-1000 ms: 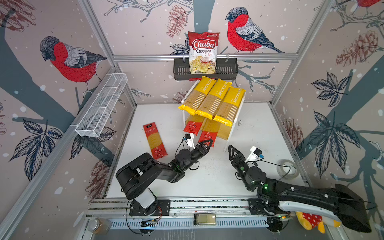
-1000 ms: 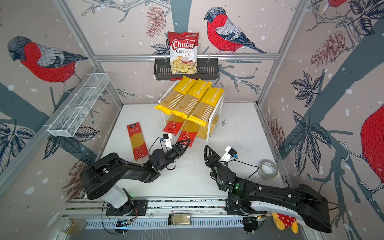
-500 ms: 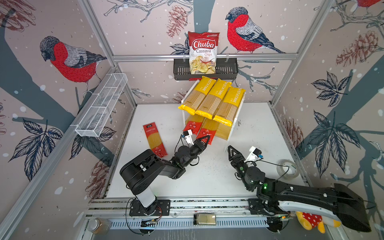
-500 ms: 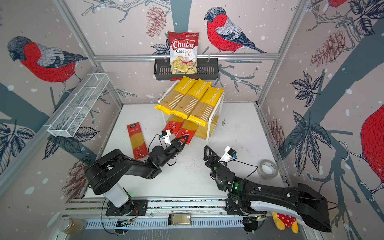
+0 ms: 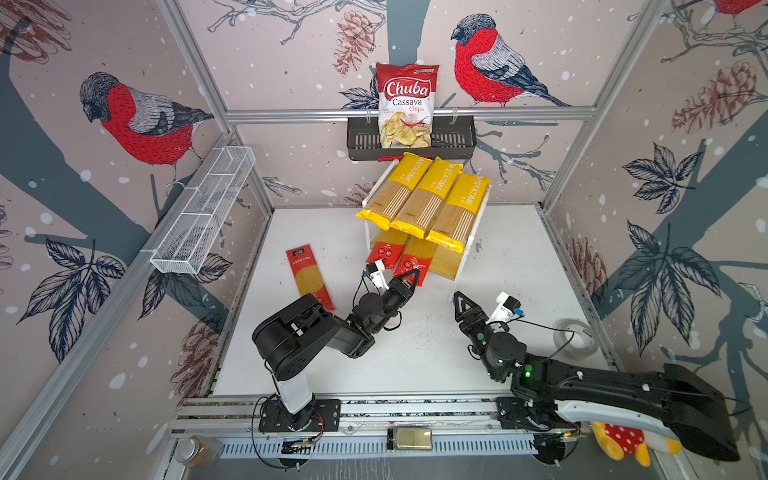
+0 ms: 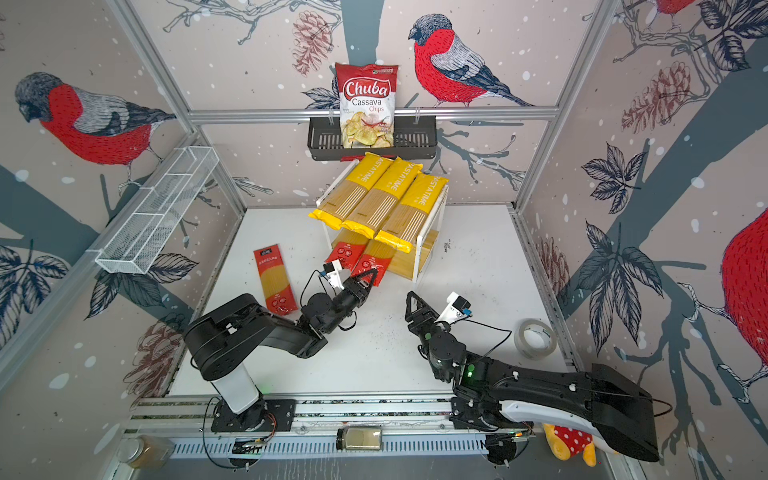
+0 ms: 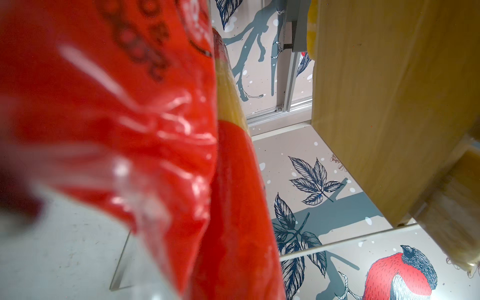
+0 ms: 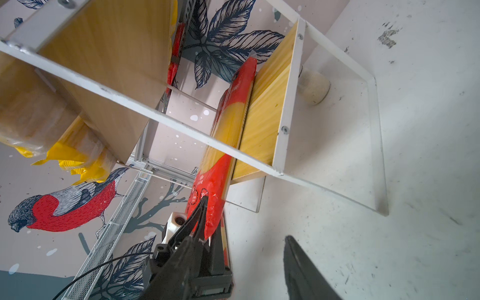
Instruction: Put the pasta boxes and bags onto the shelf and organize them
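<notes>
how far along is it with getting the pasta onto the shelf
Done: three yellow bags lie on the top tier of the shelf, and one red pack sits on the lower tier. In hand: the left gripper pinches a second red pack beside it. Left: the last red pack lies on the table. The right gripper hovers empty.

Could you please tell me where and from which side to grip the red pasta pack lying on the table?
Probably from above, across the narrow width of the red pack at its clear middle: it lies flat on the table, both long edges free, its near end beside the left arm.
</notes>
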Tool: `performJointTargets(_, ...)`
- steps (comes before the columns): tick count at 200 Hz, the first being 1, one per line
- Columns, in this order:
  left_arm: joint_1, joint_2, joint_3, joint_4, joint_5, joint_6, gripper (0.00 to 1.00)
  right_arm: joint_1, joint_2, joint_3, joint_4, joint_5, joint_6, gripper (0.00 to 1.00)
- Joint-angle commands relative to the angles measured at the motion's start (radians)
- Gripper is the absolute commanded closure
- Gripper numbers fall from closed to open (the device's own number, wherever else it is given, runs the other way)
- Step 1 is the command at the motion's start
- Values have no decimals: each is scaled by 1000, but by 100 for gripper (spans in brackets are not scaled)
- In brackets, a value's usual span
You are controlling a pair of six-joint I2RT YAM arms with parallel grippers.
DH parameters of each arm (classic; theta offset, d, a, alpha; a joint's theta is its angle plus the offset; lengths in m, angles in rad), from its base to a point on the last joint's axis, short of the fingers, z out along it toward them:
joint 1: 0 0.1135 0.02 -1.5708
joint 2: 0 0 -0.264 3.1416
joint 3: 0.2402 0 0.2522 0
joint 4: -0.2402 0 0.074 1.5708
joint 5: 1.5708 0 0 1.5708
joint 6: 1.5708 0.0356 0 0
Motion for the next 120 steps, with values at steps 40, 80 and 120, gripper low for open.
performJointTargets(40,21,-2,10,82,-28,7,88,2,45,29,30,0,-6,44)
performJointTargets(80,22,27,45,72,6,4,85,2,73,39,49,-6,-11,45)
performJointTargets(120,28,26,58,58,17,14,84,1,58,36,35,-5,-8,44)
